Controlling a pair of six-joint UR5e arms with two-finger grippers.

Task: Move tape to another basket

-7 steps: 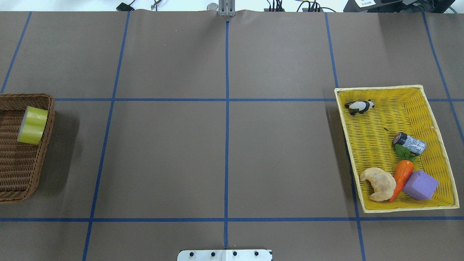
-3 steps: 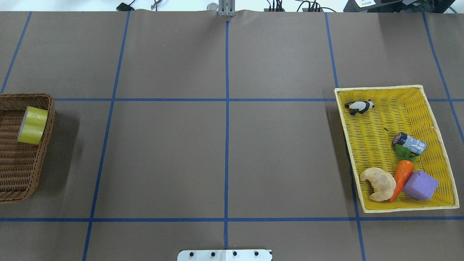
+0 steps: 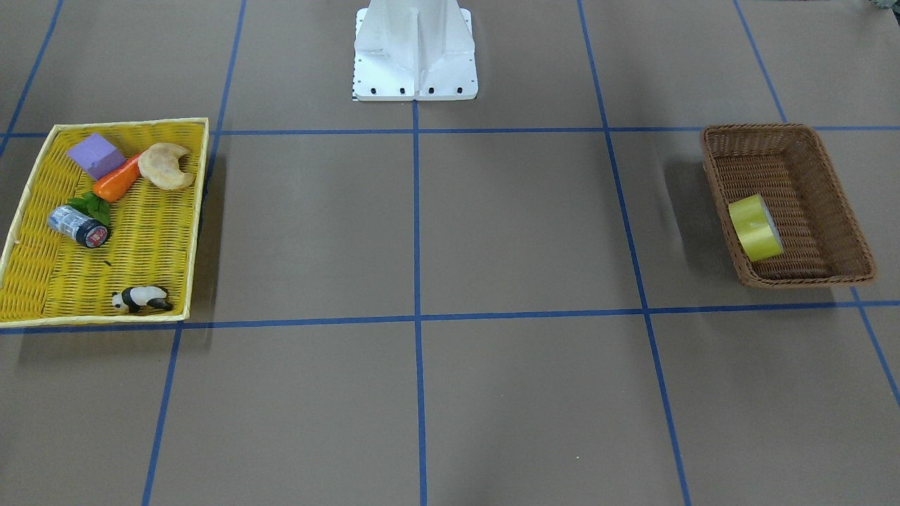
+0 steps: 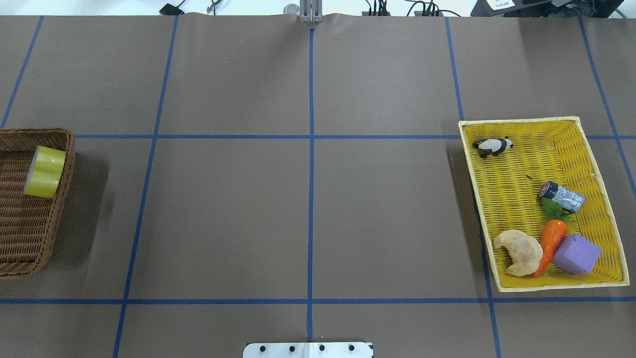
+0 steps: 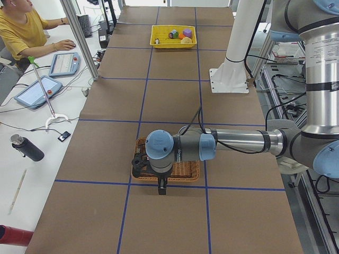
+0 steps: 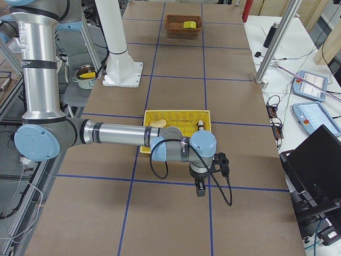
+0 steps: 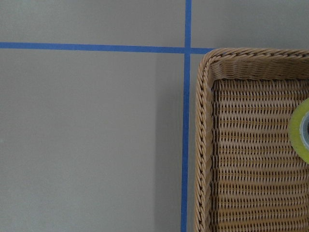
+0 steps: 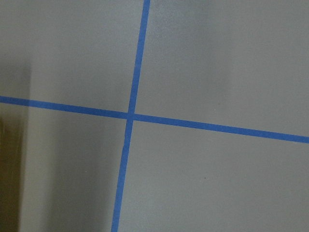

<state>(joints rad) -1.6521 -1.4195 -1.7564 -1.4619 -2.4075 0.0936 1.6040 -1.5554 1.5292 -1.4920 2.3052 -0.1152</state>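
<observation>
The yellow-green tape (image 4: 44, 171) stands on its edge inside the brown wicker basket (image 4: 69, 149), against the wall nearest the table's middle. Both also show in the front-facing view, the tape (image 3: 754, 227) in the basket (image 3: 787, 130). In the left wrist view the tape (image 7: 301, 130) shows only at the right edge, over a corner of the basket (image 7: 205, 145). My left gripper (image 5: 161, 186) hangs above the basket's end (image 5: 190, 174); I cannot tell whether it is open or shut. My right gripper (image 6: 200, 189) hangs over bare table beside the yellow tray; I cannot tell its state either.
The shallow yellow tray (image 4: 516, 122) on the right holds a toy panda (image 4: 492, 146), a small dark cylinder (image 4: 561, 196), a carrot (image 4: 549, 243), a croissant (image 4: 519, 251) and a purple block (image 4: 576, 253). The robot's white base (image 3: 415, 49) stands at the table's edge.
</observation>
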